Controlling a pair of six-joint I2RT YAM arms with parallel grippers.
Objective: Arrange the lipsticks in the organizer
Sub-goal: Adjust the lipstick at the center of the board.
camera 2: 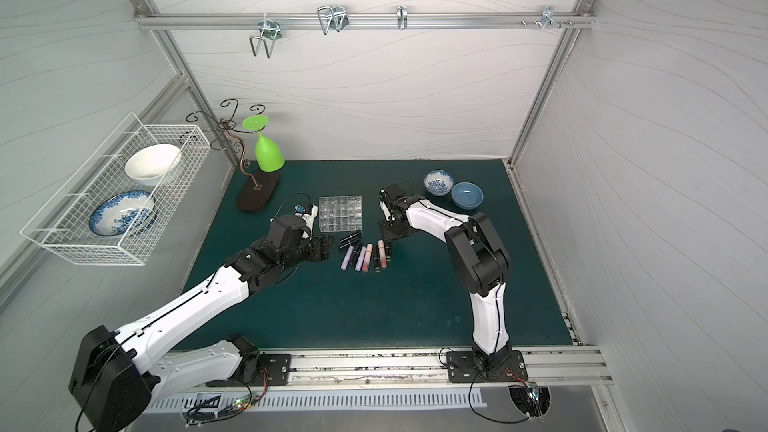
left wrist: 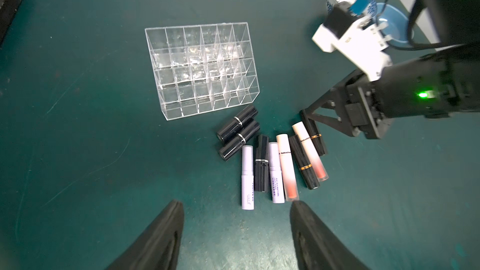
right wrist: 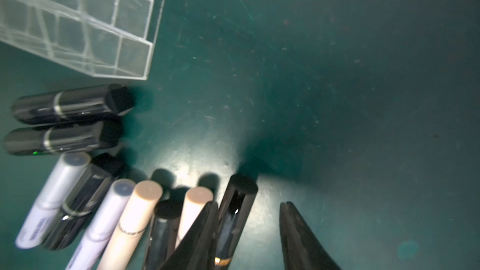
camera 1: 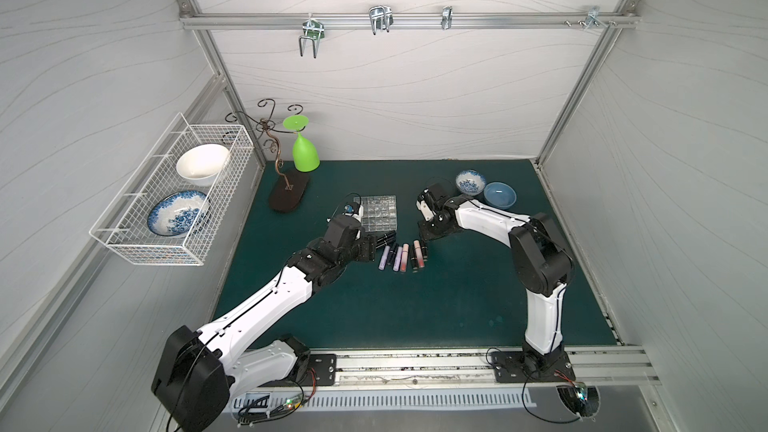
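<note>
Nine lipsticks (left wrist: 275, 172) flat | right jaws apart, straddling end black lipstick (right wrist: 233, 219) | left jaws apart

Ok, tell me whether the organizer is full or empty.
Empty: the organizer holds nothing in its cells; the lipsticks lie on the mat beside it.

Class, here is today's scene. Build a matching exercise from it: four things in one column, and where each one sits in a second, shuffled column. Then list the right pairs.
Things
1. white bowl
2. green goblet
3. organizer
4. plain blue bowl

Places
A. on the mat, close to the lying lipsticks
B. upside down on the scrolled metal stand
C. inside the white wire basket
D. beside the small blue-and-white bowl

Pairs: 1-C, 2-B, 3-A, 4-D
</note>
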